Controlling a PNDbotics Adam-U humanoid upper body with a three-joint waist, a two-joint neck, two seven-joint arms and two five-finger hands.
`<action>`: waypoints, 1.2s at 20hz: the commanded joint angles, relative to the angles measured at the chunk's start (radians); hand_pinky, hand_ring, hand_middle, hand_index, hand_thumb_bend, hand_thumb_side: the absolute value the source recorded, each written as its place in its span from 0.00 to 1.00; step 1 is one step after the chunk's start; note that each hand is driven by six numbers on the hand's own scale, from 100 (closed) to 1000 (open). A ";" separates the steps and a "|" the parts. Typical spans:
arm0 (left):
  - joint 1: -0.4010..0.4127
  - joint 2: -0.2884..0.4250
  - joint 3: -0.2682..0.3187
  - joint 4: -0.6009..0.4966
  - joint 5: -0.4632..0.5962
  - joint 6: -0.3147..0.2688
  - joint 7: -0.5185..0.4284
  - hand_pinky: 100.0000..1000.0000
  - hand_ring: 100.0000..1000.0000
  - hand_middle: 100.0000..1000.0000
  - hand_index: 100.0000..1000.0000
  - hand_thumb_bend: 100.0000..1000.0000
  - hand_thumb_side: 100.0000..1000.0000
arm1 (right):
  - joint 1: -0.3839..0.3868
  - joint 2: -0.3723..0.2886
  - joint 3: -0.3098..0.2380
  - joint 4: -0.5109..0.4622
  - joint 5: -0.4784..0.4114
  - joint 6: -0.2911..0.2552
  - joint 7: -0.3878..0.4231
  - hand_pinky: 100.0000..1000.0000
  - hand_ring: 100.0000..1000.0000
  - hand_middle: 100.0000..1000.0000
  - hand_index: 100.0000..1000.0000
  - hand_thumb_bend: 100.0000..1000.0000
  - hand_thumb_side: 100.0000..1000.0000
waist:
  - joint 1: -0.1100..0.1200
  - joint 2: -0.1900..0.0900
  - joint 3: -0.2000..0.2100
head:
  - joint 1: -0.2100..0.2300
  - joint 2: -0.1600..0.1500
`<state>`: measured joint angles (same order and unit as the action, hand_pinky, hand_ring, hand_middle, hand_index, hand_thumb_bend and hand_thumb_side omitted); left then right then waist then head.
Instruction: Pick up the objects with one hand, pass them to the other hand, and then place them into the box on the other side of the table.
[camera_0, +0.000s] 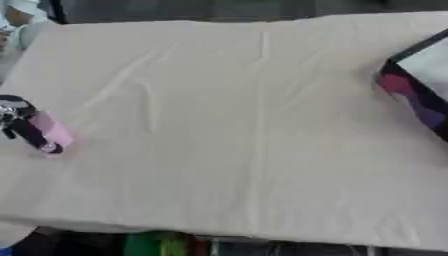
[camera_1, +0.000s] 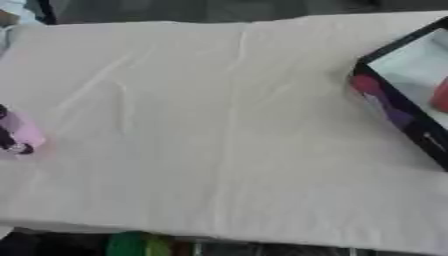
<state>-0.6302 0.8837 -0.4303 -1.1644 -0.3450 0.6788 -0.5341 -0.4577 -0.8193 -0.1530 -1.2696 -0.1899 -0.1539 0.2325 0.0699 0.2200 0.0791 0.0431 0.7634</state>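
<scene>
A small pink object (camera_0: 54, 129) sits at the left edge of the cloth-covered table (camera_0: 236, 125). My left hand (camera_0: 19, 120), black with silver joints, comes in from the left, and its dark fingers (camera_0: 37, 139) curl round the pink object just above the cloth. The box (camera_1: 394, 107) stands at the right edge, with dark sides patterned in pink and purple and a pale inside. Something red (camera_1: 440, 95) lies in it, cut off by the picture's edge. My right hand shows in neither view.
A cream cloth with soft creases covers the whole table. Green things (camera_0: 157, 245) show below the table's front edge. Pale items (camera_0: 17, 20) lie beyond the far left corner.
</scene>
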 joint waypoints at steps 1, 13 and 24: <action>-0.031 0.055 0.040 -0.068 0.006 0.060 -0.012 0.74 0.69 0.59 0.50 0.31 0.00 | -0.017 -0.027 -0.013 -0.013 -0.012 -0.005 0.001 1.00 1.00 1.00 1.00 0.00 0.41 | -0.007 -0.018 0.002 | -0.011 0.007; -0.108 -0.001 0.089 -0.261 -0.147 -0.011 0.157 0.71 0.64 0.56 0.48 0.26 0.00 | -0.044 -0.021 -0.014 -0.050 -0.060 -0.016 0.004 1.00 1.00 1.00 1.00 0.00 0.36 | -0.032 -0.012 0.005 | -0.025 -0.006; -0.091 -0.225 0.153 -0.285 -0.103 -0.274 0.431 0.67 0.58 0.53 0.46 0.00 0.00 | -0.151 -0.007 0.048 -0.208 -0.103 -0.055 0.076 1.00 1.00 1.00 1.00 0.00 0.09 | -0.053 -0.018 0.003 | -0.061 -0.023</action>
<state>-0.7065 0.6571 -0.2966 -1.4394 -0.4561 0.4332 -0.1250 -0.5905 -0.8044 -0.1060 -1.4466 -0.2865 -0.2050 0.2957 0.0173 0.2203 0.0820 -0.0132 0.7524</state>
